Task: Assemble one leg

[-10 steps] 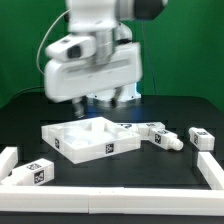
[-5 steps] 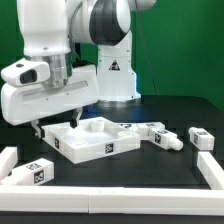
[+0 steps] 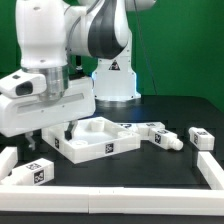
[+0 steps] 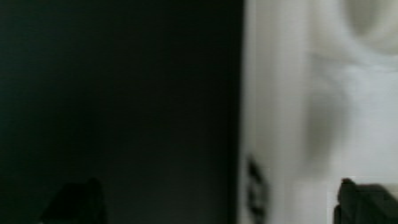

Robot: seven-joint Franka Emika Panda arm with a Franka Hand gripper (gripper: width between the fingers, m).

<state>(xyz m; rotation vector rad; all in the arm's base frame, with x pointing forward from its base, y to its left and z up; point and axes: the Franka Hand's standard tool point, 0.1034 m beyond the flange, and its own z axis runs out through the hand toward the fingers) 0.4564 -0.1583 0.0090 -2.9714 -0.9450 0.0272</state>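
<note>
The white square panel (image 3: pixel 96 139) lies mid-table. Small white tagged legs lie around it: two to the exterior view's right (image 3: pixel 161 135) (image 3: pixel 201 138) and one at the left front (image 3: pixel 36 172) (image 3: pixel 8 160). My gripper (image 3: pixel 52 137) hangs low over the panel's left corner, open and empty, holding no leg. The wrist view is blurred: the dark fingertips (image 4: pixel 80 202) stand wide apart, with black table on one side and a white surface (image 4: pixel 320 100) on the other. That surface's edge runs between the fingertips.
A low white wall (image 3: pixel 120 191) runs along the front of the table and turns up at the right (image 3: pixel 212 170). The robot's base (image 3: pixel 115 75) stands behind the panel. The table top is black.
The arm has swung from above the panel's middle to the exterior view's left and come down beside the panel's left corner. The parts on the table have not moved.
</note>
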